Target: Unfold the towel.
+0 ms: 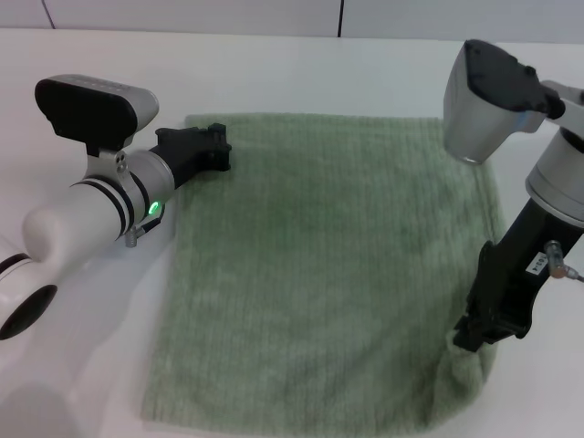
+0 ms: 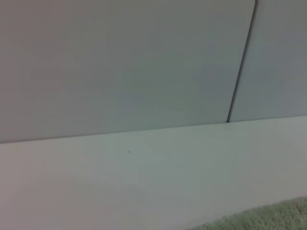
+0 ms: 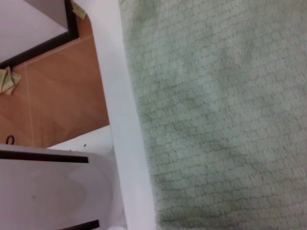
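Now towel flat, right pincer gripping corner

The towel, pale green ribbed terry, fills most of the view and lies on the white table. Beyond the table's edge shows a brown floor.

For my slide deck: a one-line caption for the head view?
Sage-green towel spread on the white table, left gripper at its far corner, right gripper pinching the near corner.
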Motion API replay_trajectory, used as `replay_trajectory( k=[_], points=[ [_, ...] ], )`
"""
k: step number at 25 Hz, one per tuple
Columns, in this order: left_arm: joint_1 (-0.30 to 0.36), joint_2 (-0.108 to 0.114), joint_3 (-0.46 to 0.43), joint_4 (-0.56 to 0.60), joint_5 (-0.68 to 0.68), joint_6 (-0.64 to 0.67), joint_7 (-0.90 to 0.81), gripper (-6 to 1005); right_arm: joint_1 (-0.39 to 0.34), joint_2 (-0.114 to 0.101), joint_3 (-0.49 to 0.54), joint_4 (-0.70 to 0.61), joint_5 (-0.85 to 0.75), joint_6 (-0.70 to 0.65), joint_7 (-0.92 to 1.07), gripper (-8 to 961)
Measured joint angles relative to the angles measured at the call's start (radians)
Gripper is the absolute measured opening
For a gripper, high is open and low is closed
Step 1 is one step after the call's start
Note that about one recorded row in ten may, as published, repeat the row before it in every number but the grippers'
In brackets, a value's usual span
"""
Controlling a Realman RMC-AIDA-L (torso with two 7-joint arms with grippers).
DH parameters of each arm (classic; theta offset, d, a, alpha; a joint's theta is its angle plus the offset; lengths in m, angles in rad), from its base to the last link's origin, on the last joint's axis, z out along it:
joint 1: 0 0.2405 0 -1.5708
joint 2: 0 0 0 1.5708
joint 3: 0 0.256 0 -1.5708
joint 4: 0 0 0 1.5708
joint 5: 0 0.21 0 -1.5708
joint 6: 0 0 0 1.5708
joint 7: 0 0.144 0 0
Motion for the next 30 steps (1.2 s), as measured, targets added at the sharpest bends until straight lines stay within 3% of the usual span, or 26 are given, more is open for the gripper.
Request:
replay_trajectory(
  k=[4,10,20,22,25,30],
  points=[
    [0.004,0.0,0.0,-0.007,0.001,-0.002,0.0,-1,-0.003,0.003,-0.008,0.001,0.006,-0.002,-0.022,53],
    [0.004,0.0,-0.002,-0.009,0.0,-0.002,0.0,-1,-0.009,0.004,-0.032,0.012,0.006,-0.004,-0.037,236],
    [0.004,0.0,-0.004,-0.019,0.001,-0.002,0.0,-2,-0.008,0.001,0.065,-0.021,0.001,0.099,-0.034,350],
    [0.004,0.0,-0.004,-0.019,0.001,-0.002,0.0,-2,-0.02,0.002,0.091,-0.032,0.001,0.174,-0.034,359],
    [0.004,0.001,-0.005,-0.02,0.001,-0.002,0.0,-2,-0.073,0.007,0.122,-0.058,0.056,0.401,-0.049,356],
    [0.005,0.002,-0.005,-0.019,0.001,-0.002,0.001,-1,-0.238,0.018,0.116,-0.104,0.394,0.763,-0.308,359]
  ],
)
